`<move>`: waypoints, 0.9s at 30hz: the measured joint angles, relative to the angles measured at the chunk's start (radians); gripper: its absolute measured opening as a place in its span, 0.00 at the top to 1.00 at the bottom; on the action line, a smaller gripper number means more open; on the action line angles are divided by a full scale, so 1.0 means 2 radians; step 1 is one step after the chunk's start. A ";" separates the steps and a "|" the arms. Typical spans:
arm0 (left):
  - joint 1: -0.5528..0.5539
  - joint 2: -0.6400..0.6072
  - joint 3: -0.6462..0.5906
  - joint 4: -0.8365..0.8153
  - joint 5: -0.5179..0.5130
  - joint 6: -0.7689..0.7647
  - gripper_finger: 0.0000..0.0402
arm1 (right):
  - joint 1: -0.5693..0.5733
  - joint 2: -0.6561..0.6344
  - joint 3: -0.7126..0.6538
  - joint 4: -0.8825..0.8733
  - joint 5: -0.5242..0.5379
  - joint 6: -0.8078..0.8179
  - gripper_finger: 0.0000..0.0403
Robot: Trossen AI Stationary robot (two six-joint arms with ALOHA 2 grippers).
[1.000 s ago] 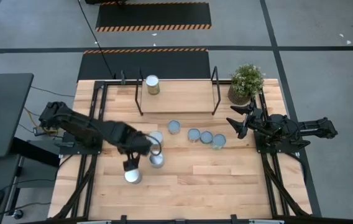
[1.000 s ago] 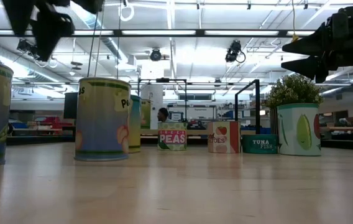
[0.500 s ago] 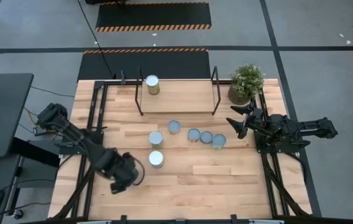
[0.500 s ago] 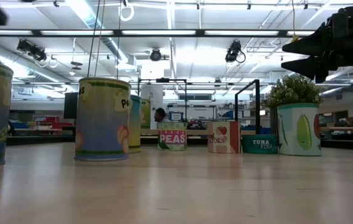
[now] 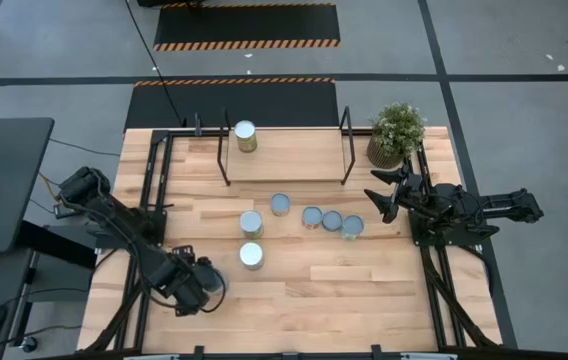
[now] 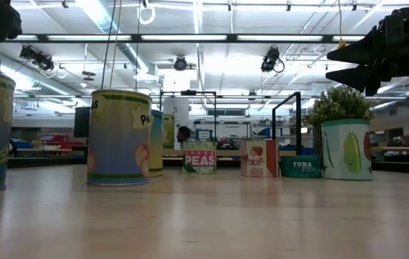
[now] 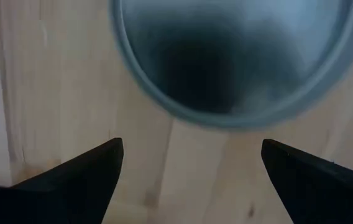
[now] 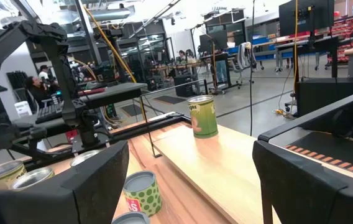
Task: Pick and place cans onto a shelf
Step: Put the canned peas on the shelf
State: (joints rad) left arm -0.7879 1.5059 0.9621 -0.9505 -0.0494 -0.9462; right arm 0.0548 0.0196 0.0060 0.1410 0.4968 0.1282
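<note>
**One can shelved, seven left on the table**

Landmark: the shelf (image 5: pixel 284 155), at the table's (image 5: pixel 364 290) far edge between thin black posts.

- Done: one can (image 5: pixel 245 135) stands on the shelf, near its left posts. The right wrist view shows it upright, green label.
- Left to do: six cans in front of the shelf. Four sit in a loose row, from one (image 5: pixel 280 204) closest to the shelf out to one (image 5: pixel 352 227) toward the plant (image 5: pixel 396 130). Two more (image 5: pixel 251 223) (image 5: pixel 252 256) stand further out, one behind the other.
- A seventh sits under the left gripper (image 5: pixel 201 283), well out from the shelf toward the table's near left corner; its round top (image 7: pixel 238 56) fills the left wrist view, upright on bare wood.
- Left gripper: jaws spread wide, nothing between them, can not yet gripped.
- Right gripper (image 5: pixel 382 195): waits beside the plant, right of the shelf, fingers apart, empty.

Judgement: early in the task, with most cans still to move. The corner can looks like the next pick.
</note>
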 joint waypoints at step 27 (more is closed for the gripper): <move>0.050 0.000 -0.018 0.161 -0.039 0.051 0.05 | 0.000 0.000 0.000 0.000 0.000 0.000 0.13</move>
State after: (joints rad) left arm -0.6882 1.5059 0.9257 -0.6282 -0.1271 -0.8436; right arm 0.0550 0.0193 0.0059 0.1410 0.4965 0.1284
